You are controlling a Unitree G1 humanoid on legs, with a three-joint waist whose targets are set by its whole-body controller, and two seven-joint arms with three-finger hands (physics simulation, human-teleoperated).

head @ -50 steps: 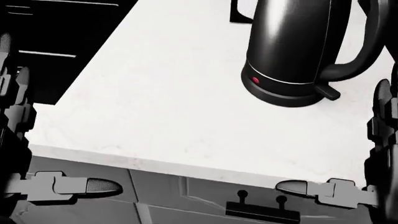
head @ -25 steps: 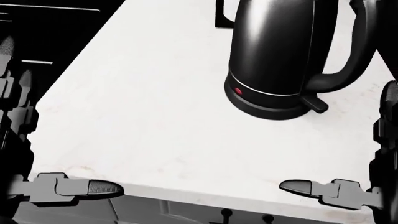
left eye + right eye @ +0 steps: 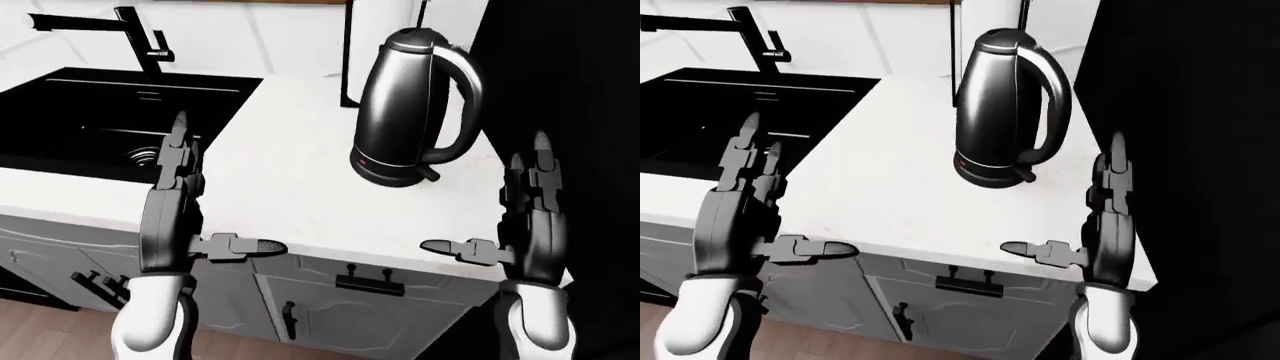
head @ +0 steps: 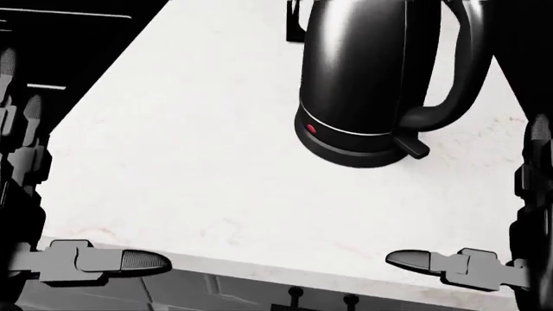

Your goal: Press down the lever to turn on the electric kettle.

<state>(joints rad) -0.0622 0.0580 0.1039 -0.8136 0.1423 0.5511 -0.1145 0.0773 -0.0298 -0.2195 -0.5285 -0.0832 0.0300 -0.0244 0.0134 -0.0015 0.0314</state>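
Observation:
A black electric kettle stands upright on the white counter, its handle turned to the right. Its small lever sticks out at the foot of the handle, above the base, and a red dot shows on the base's left side. My left hand is open, fingers upright, over the counter's near edge, well left of the kettle. My right hand is open too, low and to the right of the kettle, apart from the lever. Neither hand touches anything.
A black sink with a black faucet lies at the left of the counter. A tall dark panel rises just right of the kettle. Grey cabinet doors with black handles sit under the counter edge.
The camera has moved: in the head view the kettle has slid left and lower, and the counter edge has dropped toward the bottom. Both hands keep their pose, still open.

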